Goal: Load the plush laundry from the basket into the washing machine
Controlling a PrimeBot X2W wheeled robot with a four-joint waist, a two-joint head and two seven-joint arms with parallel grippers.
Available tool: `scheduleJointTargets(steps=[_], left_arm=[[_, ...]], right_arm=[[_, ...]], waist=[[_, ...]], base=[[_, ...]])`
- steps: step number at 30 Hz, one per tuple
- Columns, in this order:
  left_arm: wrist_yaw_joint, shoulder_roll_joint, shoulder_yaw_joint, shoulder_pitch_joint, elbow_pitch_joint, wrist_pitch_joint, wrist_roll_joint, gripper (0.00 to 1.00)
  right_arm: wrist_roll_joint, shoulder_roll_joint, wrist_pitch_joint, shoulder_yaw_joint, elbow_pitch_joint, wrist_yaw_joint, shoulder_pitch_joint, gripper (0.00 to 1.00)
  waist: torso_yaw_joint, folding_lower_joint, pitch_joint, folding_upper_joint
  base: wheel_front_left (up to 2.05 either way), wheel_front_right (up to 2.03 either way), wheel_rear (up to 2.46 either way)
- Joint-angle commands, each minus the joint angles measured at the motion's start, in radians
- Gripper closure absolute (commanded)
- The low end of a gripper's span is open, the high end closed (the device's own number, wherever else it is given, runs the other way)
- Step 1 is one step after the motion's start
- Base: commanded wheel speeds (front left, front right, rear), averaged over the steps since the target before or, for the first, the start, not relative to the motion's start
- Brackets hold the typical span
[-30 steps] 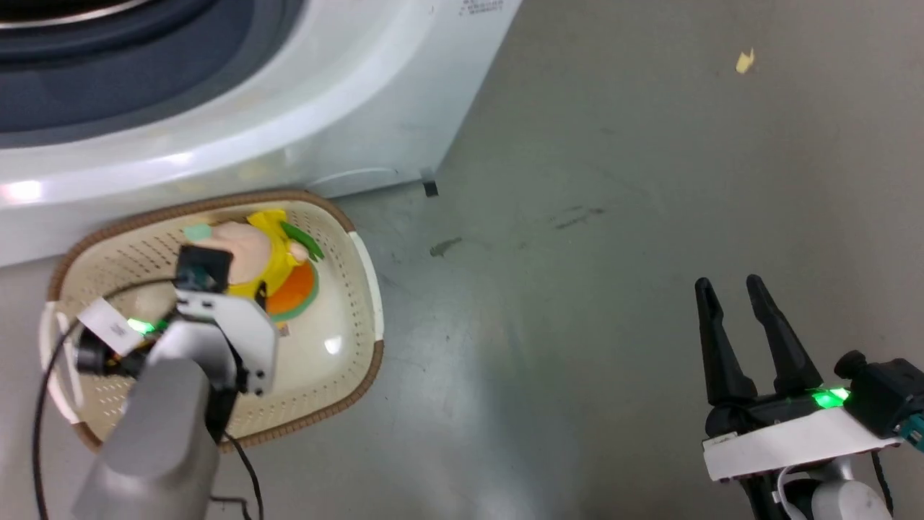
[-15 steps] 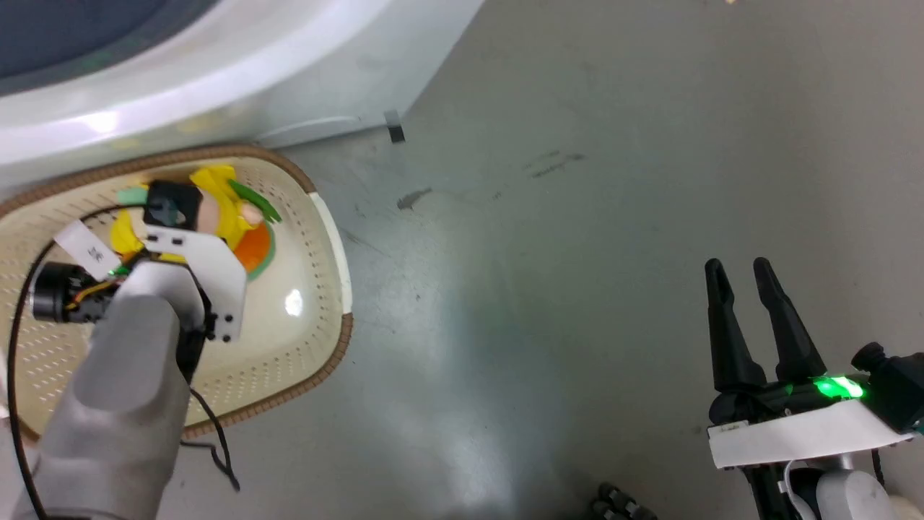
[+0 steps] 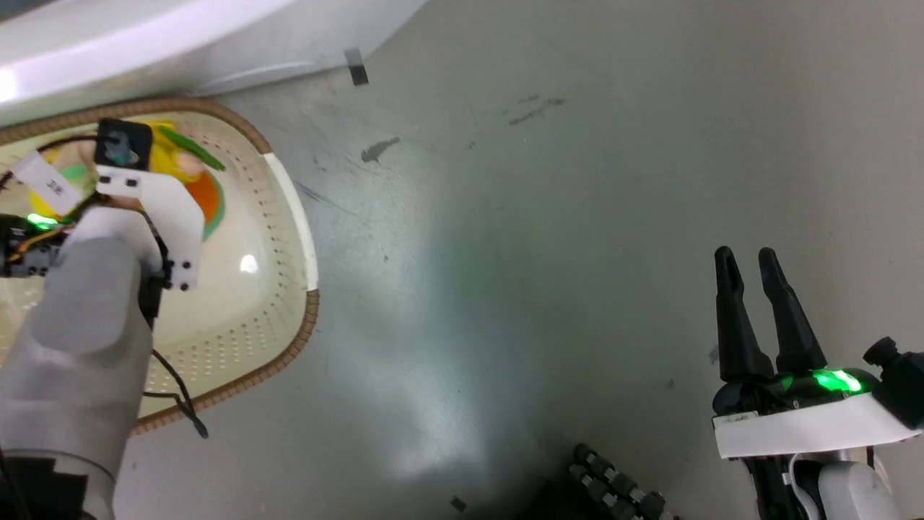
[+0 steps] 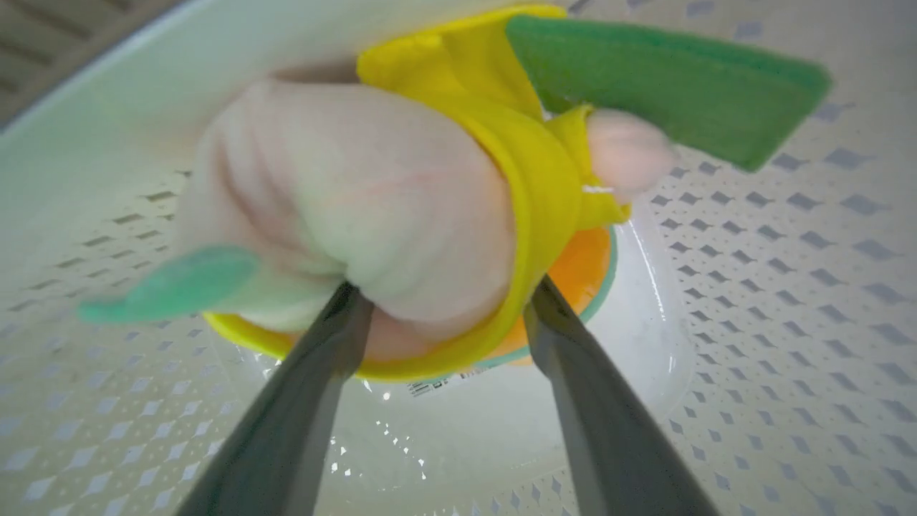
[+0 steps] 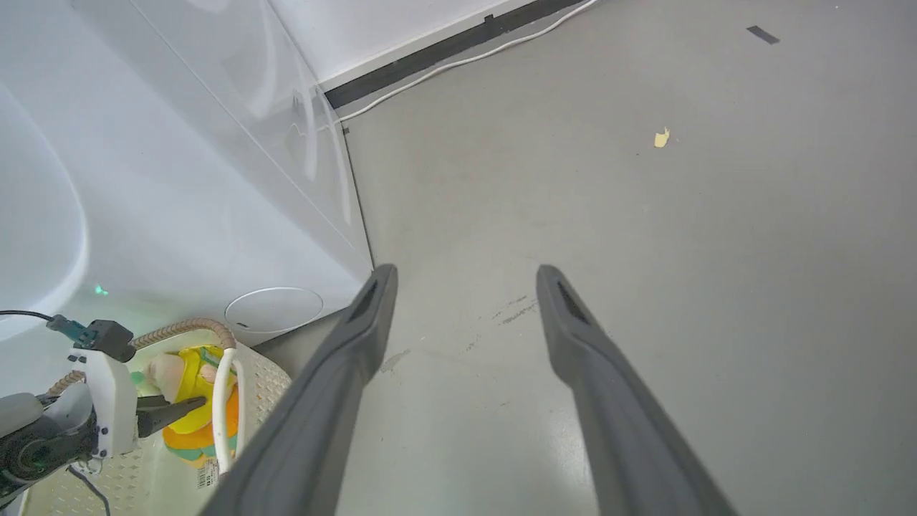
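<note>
Now we are at the grab step, we think. Our left gripper point(image 4: 444, 290) is down in the basket point(image 4: 788, 287). Its two fingers sit on each side of the doll point(image 4: 372, 193) and seem about to squeeze the soft pink head just where it meets the yellow top. The doll is in the basket, at the end close to the washer point(image 3: 180, 36), and the basket sits on the floor point(image 3: 541, 217) just beside the washer. The doll still rests in the basket, not yet lifted. Our right gripper point(image 3: 746, 254) is well away over the floor, with its fingers a little apart and nothing between them. Next, we think, the left arm must grip the doll and lift it straight up so it clears the brown rim, then carry it to the washer's opening. The hold will be on a round, squishy head, so it could slip, and a slow lift looks wise. In the head view the doll's long way runs from the head on our left to the orange skirt on our right. The fingers cross that line. The green limb point(image 4: 666, 79) sticks out sideways from the yellow top.
</note>
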Motion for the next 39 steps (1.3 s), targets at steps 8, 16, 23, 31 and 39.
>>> scheduleJointTargets(steps=[8, 16, 23, 31, 39], left_arm=[[0.012, 0.044, -0.017, -0.068, 0.110, -0.012, -0.044, 1.00], [0.026, 0.056, 0.003, -0.047, 0.174, -0.049, -0.103, 1.00], [-0.005, -0.015, 0.012, 0.043, 0.194, -0.131, -0.148, 1.00], [-0.079, -0.115, 0.035, 0.180, 0.219, -0.275, -0.216, 1.00], [-0.159, -0.176, 0.052, 0.320, 0.208, -0.458, -0.270, 1.00]], right_arm=[[0.043, 0.000, -0.025, 0.018, 0.007, 0.001, -0.051, 0.00], [0.030, 0.000, -0.035, 0.025, 0.029, 0.001, -0.083, 0.00], [-0.056, 0.000, -0.035, -0.034, 0.039, 0.001, -0.045, 0.00], [-0.153, 0.000, -0.035, -0.085, 0.063, 0.001, 0.044, 0.00], [-0.222, 0.000, -0.035, -0.111, 0.064, 0.001, 0.131, 0.00]], waist=[[-0.049, 0.0000, 0.051, -0.0001], [-0.076, 0.0000, -0.015, -0.0001], [0.007, 0.0000, -0.196, -0.0001], [0.130, 0.0000, -0.428, -0.0001], [0.240, 0.0000, -0.603, -0.0001]], base=[[0.00, 0.00, 0.00], [0.00, 0.00, 0.00], [0.00, 0.00, 0.00], [0.00, 0.00, 0.00], [0.00, 0.00, 0.00]])
